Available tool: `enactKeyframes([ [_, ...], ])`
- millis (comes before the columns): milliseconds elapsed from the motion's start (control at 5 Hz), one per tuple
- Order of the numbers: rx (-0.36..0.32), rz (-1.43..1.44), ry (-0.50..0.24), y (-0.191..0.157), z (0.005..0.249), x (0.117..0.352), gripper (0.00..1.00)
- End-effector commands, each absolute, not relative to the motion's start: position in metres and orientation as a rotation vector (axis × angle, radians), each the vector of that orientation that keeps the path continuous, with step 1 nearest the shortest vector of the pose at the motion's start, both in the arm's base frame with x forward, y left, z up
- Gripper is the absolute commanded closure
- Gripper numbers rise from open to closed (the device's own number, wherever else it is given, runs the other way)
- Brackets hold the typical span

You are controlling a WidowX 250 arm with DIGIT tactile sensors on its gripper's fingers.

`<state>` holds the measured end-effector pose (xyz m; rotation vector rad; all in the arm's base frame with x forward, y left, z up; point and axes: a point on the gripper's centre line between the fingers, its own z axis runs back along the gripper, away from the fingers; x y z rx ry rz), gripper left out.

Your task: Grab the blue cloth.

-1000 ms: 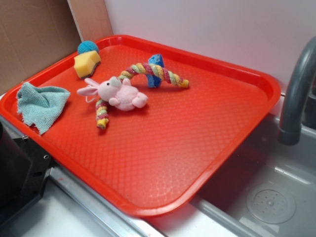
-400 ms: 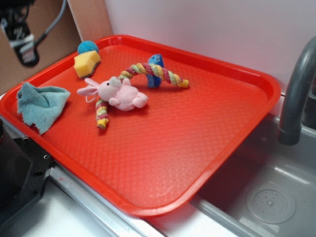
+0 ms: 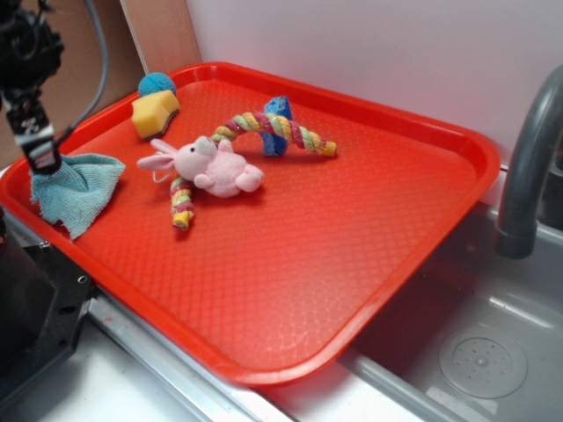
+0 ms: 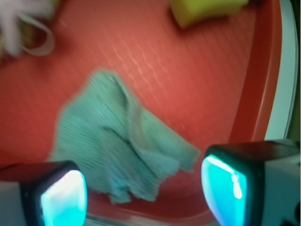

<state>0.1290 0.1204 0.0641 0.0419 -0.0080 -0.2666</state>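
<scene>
Red tray [image 3: 422,220] under wide-open, empty gripper [image 4: 143,190] just above blue cloth [image 4: 117,150].

A: How's the light?
B: Bright and even on the exterior view. The tray [image 3: 369,264] has a soft sheen, and the bunny [image 3: 215,167] casts only a faint shadow.
A: And the wrist view?
B: Blurred. The cloth [image 4: 117,155] between the jaws is smeared, and the pads [image 4: 63,197] glow cyan.
</scene>
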Motion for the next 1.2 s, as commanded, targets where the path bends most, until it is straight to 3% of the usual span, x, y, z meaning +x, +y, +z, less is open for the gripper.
enactKeyframes([
  [0,0.025,-0.372,0.031,0.099,0.036,0.137,0.0],
  [200,0.034,-0.359,0.057,0.099,0.033,0.136,1.0],
  [800,0.121,-0.354,0.12,0.097,0.04,0.135,1.0],
  [1000,0.139,-0.095,-0.006,0.093,0.091,0.143,1.0],
])
